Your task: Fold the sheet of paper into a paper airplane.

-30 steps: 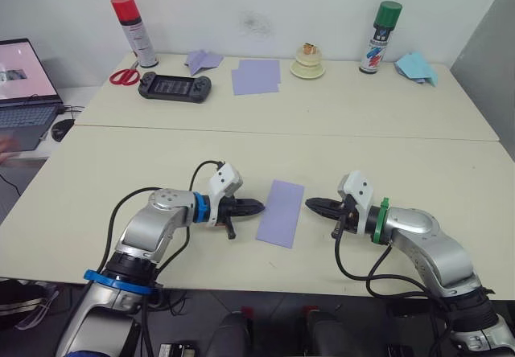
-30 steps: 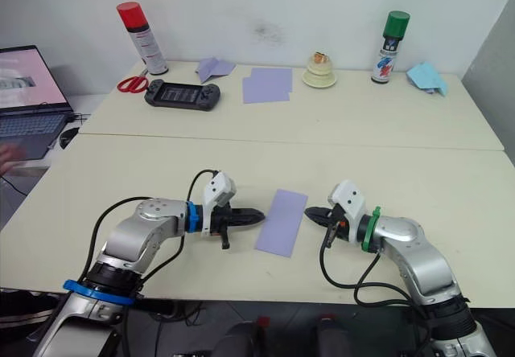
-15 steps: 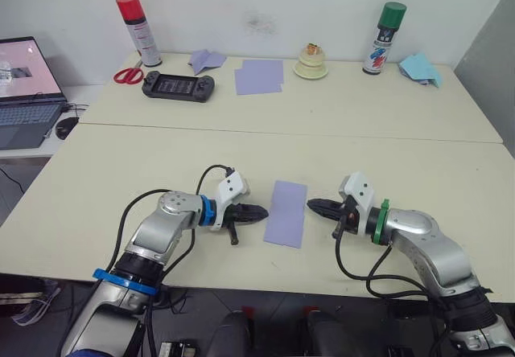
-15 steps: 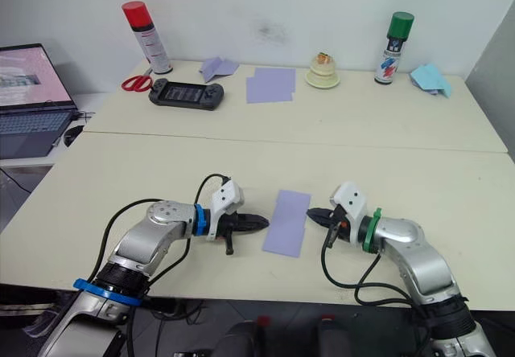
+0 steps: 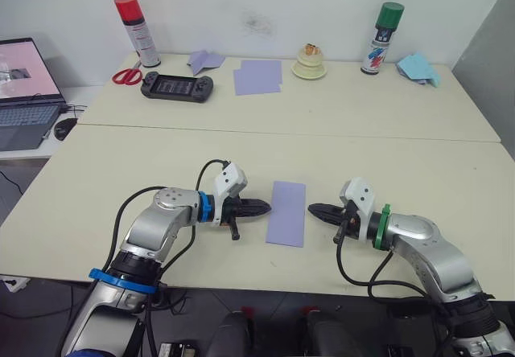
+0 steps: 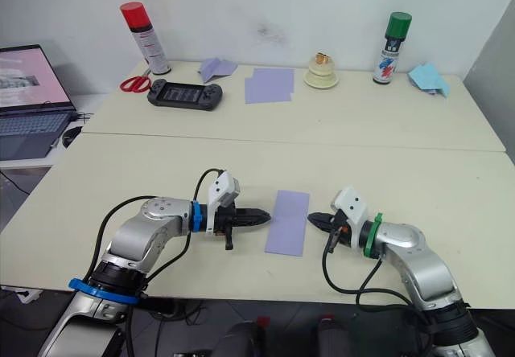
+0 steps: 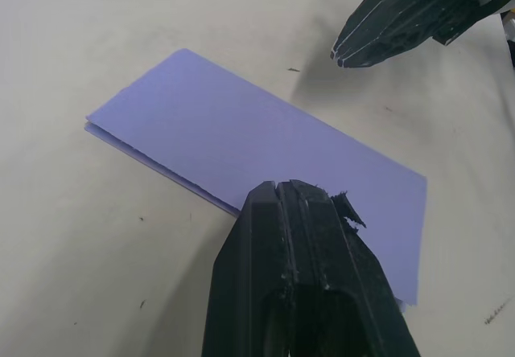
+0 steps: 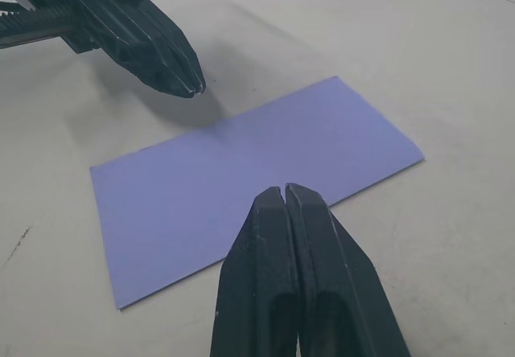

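1. While I watch from the head camera, the big cream table [image 5: 96, 188] carries everything, and the lavender sheet of paper [image 5: 287, 212], folded once into a narrow flat strip, lies on its near half between my two arms.
2. My left gripper [image 5: 265, 207] has its black fingers pressed tight together, tip just at the paper's left long edge; the left wrist view shows two layers there.
3. My right gripper [image 5: 311, 209] is pinched together too, holding nothing, tip just beside the right long edge.
4. Far back: a black handheld game console [image 5: 176, 87], overlapping lavender sheets [image 5: 257, 76], a red-capped spray can [image 5: 134, 30], a green-capped spray can [image 5: 380, 37], red scissors [image 5: 124, 75].
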You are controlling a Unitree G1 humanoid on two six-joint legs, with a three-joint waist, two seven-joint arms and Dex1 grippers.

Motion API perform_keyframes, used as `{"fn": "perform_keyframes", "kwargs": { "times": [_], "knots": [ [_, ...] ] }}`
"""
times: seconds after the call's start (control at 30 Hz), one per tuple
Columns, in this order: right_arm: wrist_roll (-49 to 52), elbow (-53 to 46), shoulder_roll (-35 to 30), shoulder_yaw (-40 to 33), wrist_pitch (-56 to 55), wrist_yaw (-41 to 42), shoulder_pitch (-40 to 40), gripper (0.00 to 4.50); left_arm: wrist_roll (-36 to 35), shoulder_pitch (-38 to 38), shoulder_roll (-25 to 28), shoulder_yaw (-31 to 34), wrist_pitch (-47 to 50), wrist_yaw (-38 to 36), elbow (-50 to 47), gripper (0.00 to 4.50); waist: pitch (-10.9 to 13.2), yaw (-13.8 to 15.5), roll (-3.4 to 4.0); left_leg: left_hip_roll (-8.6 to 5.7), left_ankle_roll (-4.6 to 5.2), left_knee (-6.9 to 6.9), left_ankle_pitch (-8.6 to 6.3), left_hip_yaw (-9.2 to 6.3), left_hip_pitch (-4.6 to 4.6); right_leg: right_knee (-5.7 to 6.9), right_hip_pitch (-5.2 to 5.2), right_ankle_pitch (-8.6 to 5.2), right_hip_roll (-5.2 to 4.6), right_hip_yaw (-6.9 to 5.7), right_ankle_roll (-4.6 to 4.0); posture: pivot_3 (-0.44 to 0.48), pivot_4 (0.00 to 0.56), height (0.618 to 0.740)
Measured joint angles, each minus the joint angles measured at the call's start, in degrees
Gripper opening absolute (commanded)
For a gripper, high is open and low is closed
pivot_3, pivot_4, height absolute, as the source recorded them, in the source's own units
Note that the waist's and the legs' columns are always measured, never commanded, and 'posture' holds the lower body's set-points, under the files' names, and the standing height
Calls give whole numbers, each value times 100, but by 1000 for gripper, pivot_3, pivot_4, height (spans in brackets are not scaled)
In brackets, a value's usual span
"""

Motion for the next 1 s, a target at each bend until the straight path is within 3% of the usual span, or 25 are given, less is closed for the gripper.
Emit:
{"fn": "perform_keyframes", "kwargs": {
  "times": [0.27, 0.73, 1.0],
  "knots": [
    [2, 0, -10, 0, 31, 0, -12, 40, 391, -24, 95, -225, -428, -13, 328, 0, 0, 0, 1, -1, -8, 0, 5, -1, 0, 1, 1, 2, 0, 0, -3, 0, 150, 740],
    [6, 0, -30, -6, 55, -34, -26, 40, 400, -44, -133, -282, -390, -2, 357, 0, -1, -1, 1, 0, -7, 2, 7, -3, 0, 5, 1, 3, 2, -1, -5, 0, 150, 740],
    [7, 0, -46, -7, 55, -54, -22, 40, 581, -98, 114, -305, -652, -117, 485, 0, -1, -4, 2, 0, -7, 2, 8, -3, 1, 6, 1, 4, 4, -2, -6, 0, 150, 740]
  ]
}}
